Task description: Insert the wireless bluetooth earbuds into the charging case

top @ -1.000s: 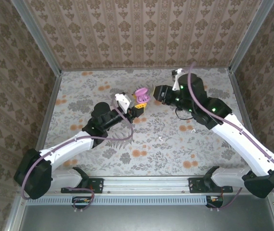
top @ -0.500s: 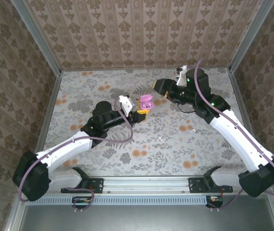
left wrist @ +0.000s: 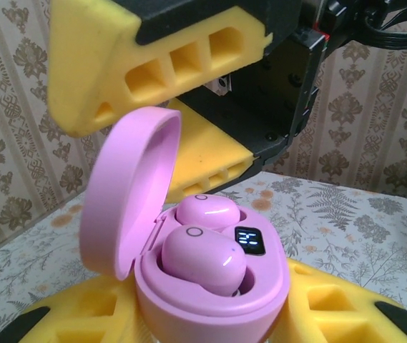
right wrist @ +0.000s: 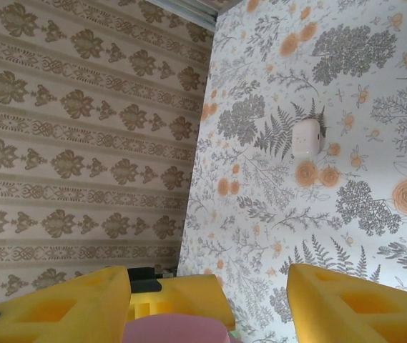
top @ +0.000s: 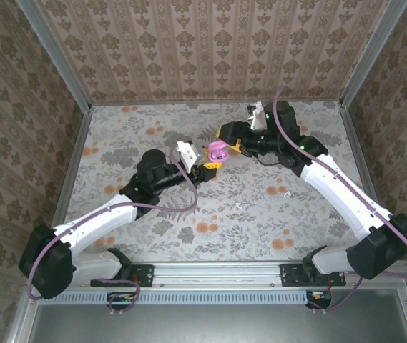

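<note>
Gripping the charging case (left wrist: 210, 286) from both sides, the left tool (top: 210, 166) is holding it upright over the middle of the floral bench (top: 153, 229), a little toward the far wall. The case is pink, and its yellow-fingered holder is clamping it low on the body.

Lid (left wrist: 128, 193) is standing open, hinged back to the left in the left wrist view. Both wireless bluetooth earbuds are sitting down in their wells inside the case: the near one (left wrist: 203, 259) is filling the front pocket and the far one (left wrist: 208, 212) is lying just behind it, the two almost touching. A small lit display (left wrist: 249, 241) is glowing beside them on the inner face.

The right tool (top: 229, 140) is hanging close over the case from the far-right side. Its jaws are standing apart, holding nothing. One yellow finger (left wrist: 153, 57) is reaching over the top of the lid, the other (left wrist: 207, 161) is sitting behind the lid. Whether the upper one is brushing the lid I cannot tell.

In the right wrist view a pink curve of the case is showing between that tool's spread fingers. A small white rounded object (right wrist: 307, 138) is lying on the bench well apart from the case.
</note>
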Tool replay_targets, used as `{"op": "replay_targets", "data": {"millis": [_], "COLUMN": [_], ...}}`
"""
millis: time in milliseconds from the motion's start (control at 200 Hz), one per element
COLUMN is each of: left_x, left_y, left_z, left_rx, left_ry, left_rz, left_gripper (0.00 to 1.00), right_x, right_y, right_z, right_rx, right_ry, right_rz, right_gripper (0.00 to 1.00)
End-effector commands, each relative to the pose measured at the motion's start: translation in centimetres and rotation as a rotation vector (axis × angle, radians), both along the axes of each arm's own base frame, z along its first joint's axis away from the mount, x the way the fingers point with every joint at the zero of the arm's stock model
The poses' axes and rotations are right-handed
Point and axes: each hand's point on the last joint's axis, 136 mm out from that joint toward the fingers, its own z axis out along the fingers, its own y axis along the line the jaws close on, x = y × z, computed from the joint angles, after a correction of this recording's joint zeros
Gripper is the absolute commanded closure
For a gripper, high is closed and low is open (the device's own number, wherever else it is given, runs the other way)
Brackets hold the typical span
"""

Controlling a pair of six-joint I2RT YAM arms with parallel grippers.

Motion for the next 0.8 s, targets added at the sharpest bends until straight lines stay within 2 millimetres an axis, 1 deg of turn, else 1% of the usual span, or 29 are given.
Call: {"op": "replay_targets", "data": {"millis": [0,220,495,605,695,795], "left_x": [-0.1,0.0,0.2,0.2,0.3,0.7], "left_y": [0.0,0.1,0.1,0.1,0.2,0.3], "left_z": [2.0,2.4,2.8,3.1,3.4,3.8], "left_rx": [-0.038,-0.048,-0.072,-0.086,-0.111,-0.142], "left_ry": [-0.051,-0.053,-0.049,-0.043,-0.038,-0.034], "left_rz": [0.005,0.018,0.023,0.024,0.030,0.050], "left_gripper": [0.62,0.62,0.62,0.62,0.62,0.62], "right_x": [-1.0,-1.9,-2.7,-3.0,-3.3,-3.4], "right_y": [0.6,0.3,1.0,1.3,1.7,1.8], "right_z": [-0.6,-1.1,-1.2,-0.7,0.1,0.0], "right_rx": [-0.006,0.004,0.093,0.153,0.222,0.265], "right_ry": [0.027,0.030,0.036,0.033,0.028,0.054], "right_rz": [0.053,0.064,0.108,0.134,0.171,0.188], "right_gripper": [0.38,0.38,0.37,0.38,0.38,0.38]}}
